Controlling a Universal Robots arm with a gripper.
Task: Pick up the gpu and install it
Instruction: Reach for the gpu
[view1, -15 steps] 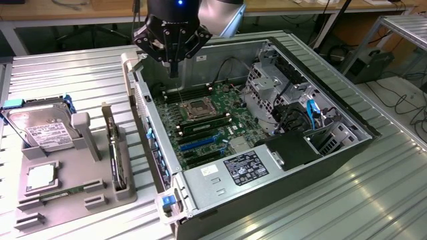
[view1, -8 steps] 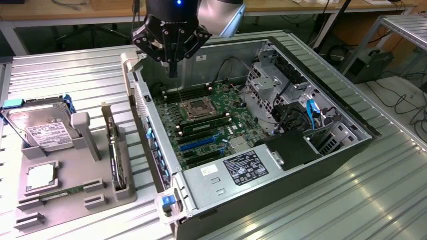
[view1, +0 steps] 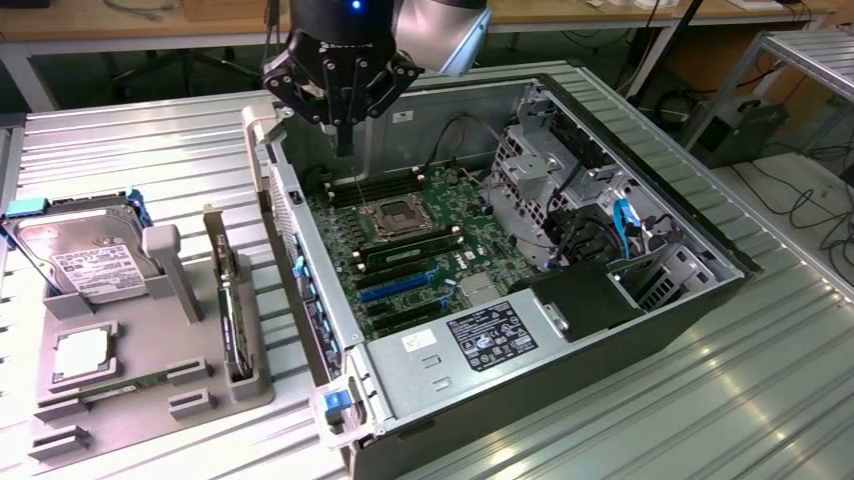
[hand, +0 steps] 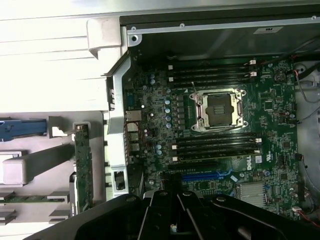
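Observation:
The gpu (view1: 235, 320) is a thin dark card standing on edge in a slot of the grey holder (view1: 160, 400), at the exterior view's left of the open computer case (view1: 561, 330). In the wrist view the gpu (hand: 82, 170) appears edge-on beside the case wall. My gripper (view1: 344, 148) hangs above the far end of the case, over the motherboard (view1: 414, 250), well away from the card. Its fingers are shut together and hold nothing. The wrist view has my gripper (hand: 171, 200) above the motherboard (hand: 220, 150), near a blue expansion slot (hand: 205, 176).
The holder also carries a silver hard drive (view1: 80, 255), a processor chip (view1: 80, 355) and a green memory stick (view1: 127, 385). Inside the case sit an empty processor socket (hand: 218, 107), drive cages (view1: 547, 190) and cables. The case wall (view1: 300, 290) stands between holder and motherboard.

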